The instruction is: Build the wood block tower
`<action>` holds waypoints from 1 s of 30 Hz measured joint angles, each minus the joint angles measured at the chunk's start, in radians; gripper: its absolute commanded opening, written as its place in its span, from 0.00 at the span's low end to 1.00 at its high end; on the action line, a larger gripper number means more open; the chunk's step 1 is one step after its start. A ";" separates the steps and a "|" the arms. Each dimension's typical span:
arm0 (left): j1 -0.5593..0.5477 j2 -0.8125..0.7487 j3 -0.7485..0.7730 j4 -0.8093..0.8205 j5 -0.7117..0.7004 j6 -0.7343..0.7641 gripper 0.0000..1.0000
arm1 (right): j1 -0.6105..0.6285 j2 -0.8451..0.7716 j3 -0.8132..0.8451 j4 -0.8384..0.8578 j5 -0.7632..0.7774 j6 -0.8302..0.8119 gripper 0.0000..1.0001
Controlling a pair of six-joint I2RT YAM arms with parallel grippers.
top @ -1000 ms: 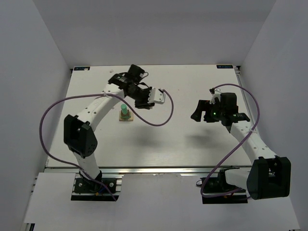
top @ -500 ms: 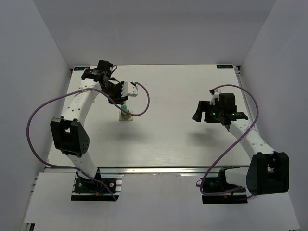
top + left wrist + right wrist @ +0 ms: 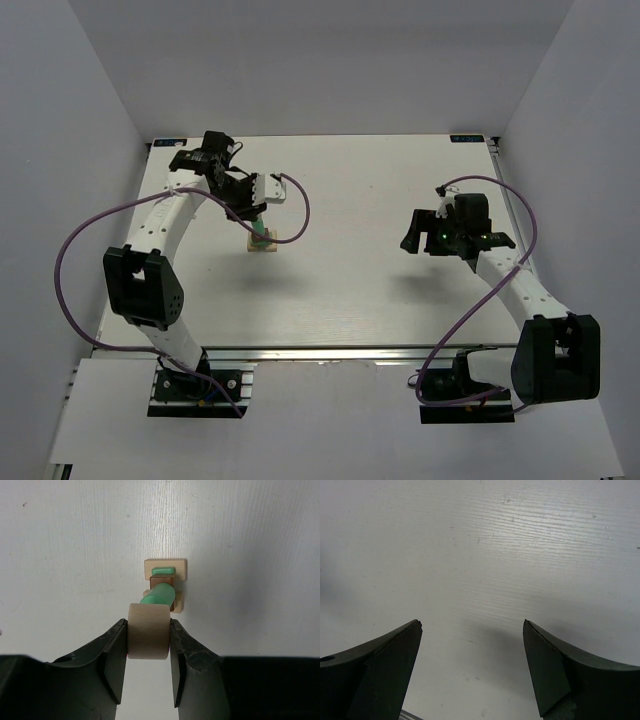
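The wood block tower (image 3: 262, 240) stands on the table at left of centre, on a light tan base. The left wrist view looks down on it: the tan base block (image 3: 181, 570), a mint-green oblong (image 3: 163, 570), a dark brown cube (image 3: 173, 606) and an upper mint-green oblong (image 3: 158, 594). My left gripper (image 3: 258, 200) hangs just behind and above the tower, shut on a light tan block (image 3: 148, 631) held over the tower's top. My right gripper (image 3: 410, 232) hovers at right of centre, open and empty, as its own view (image 3: 471, 624) shows.
The white table (image 3: 350, 290) has a raised near edge rail (image 3: 330, 352). Grey walls enclose the left, back and right sides. A purple cable (image 3: 295, 215) loops from the left wrist close beside the tower.
My left gripper swung left from the right of the tower to a spot just behind and above it, then almost stopped. The right arm has barely moved.
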State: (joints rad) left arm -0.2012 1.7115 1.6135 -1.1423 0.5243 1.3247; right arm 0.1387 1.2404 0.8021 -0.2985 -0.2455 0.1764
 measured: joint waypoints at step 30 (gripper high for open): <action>-0.004 -0.015 -0.088 0.120 -0.002 -0.054 0.31 | 0.000 0.012 0.000 -0.002 -0.023 -0.001 0.87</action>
State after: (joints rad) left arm -0.2054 1.6962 1.5257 -1.0222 0.5224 1.2705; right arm 0.1387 1.2522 0.8021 -0.3008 -0.2680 0.1757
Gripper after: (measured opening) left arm 0.450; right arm 0.863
